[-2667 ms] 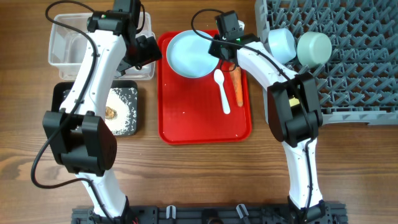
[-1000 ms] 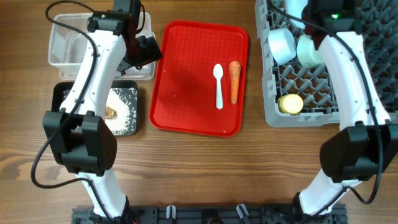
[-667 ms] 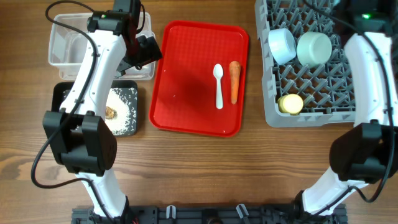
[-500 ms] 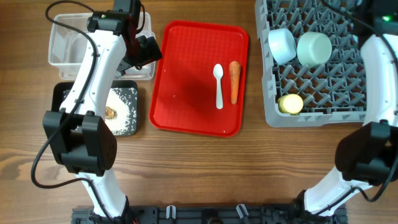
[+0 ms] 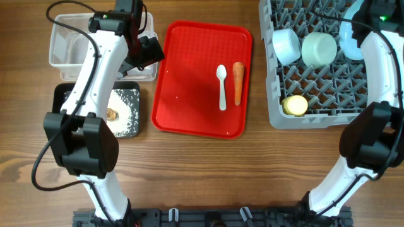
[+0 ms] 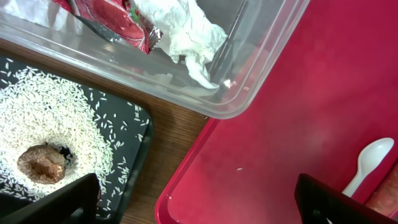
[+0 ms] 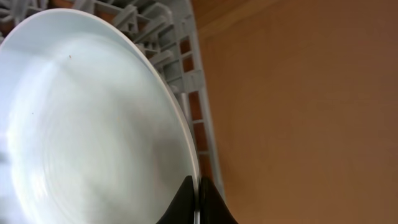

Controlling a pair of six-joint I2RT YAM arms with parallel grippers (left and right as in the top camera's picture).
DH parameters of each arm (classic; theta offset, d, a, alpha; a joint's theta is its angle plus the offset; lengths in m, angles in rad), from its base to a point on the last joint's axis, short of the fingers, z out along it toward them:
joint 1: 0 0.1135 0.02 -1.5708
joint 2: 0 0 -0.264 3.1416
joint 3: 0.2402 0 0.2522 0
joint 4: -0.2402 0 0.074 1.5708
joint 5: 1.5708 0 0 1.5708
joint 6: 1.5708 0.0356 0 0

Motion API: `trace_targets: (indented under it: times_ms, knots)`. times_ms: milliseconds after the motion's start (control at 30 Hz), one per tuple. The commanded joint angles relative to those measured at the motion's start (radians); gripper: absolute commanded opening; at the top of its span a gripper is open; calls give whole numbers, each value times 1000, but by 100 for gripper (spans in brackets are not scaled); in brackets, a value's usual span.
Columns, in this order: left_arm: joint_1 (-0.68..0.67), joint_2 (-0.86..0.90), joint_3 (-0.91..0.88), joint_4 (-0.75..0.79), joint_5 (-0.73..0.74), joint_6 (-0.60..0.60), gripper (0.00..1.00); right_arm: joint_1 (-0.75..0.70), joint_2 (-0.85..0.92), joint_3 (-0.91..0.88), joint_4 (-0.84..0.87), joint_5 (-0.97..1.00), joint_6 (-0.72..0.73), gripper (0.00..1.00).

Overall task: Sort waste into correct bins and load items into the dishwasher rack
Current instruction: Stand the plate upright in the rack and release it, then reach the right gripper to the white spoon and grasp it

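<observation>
My right gripper (image 7: 196, 202) is shut on the rim of the light blue plate (image 7: 93, 124), which stands on edge over the grey dishwasher rack (image 7: 180, 37). From overhead the plate (image 5: 348, 41) hangs at the rack's (image 5: 315, 85) far right, next to two bowls (image 5: 286, 45) (image 5: 319, 48) and a yellow cup (image 5: 295, 104). My left gripper (image 6: 199, 211) is open and empty above the red tray's corner. The napkin (image 6: 180, 31) with its red wrapper (image 6: 112, 15) lies in the clear tub (image 6: 249, 81). Rice (image 6: 50, 118) and the brown lump (image 6: 42, 163) lie in the black tray (image 5: 63, 94). The spoon (image 5: 221, 87) and carrot (image 5: 237, 82) rest on the red tray.
The red tray (image 5: 189, 82) sits between the bins and the rack. The left arm (image 5: 95, 75) reaches over the clear tub (image 5: 69, 44) and the black tray. Bare wooden table (image 5: 208, 176) runs along the front.
The right arm has brought the plate in over the rack's right side, beside the bowls. The left arm has not moved.
</observation>
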Motion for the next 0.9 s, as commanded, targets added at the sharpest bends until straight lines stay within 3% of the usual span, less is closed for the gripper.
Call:
trace_targets:
  times_ms: [0,33,67,100,233,333,433,533,633,700,867]
  knots:
    - [-4,8,5,0,1,-10,100,9,15,3,-2,-45,-4,14]
    - [-4,8,5,0,1,-10,100,14,15,3,-3,-46,11,72]
    - [-4,8,5,0,1,-10,100,16,15,3,1,-45,23,93]
    - [-4,8,5,0,1,-10,100,18,15,4,8,-58,47,100]
    - [-4,8,5,0,1,-10,100,18,-23,5,14,-163,269,100]
    - [-4,8,5,0,1,-10,100,20,-90,5,-10,-317,334,100]
    - [-4,8,5,0,1,-10,100,24,-197,5,-62,-610,419,100]
    - [-4,8,5,0,1,-10,100,25,-287,5,-132,-1109,618,100]
    - [-4,8,5,0,1,-10,100,37,-299,3,-172,-1490,673,100]
    - [-4,8,5,0,1,-10,100,90,-275,0,-220,-1493,676,100]
    - [-4,8,5,0,1,-10,100,346,-173,0,-365,-1095,786,100]
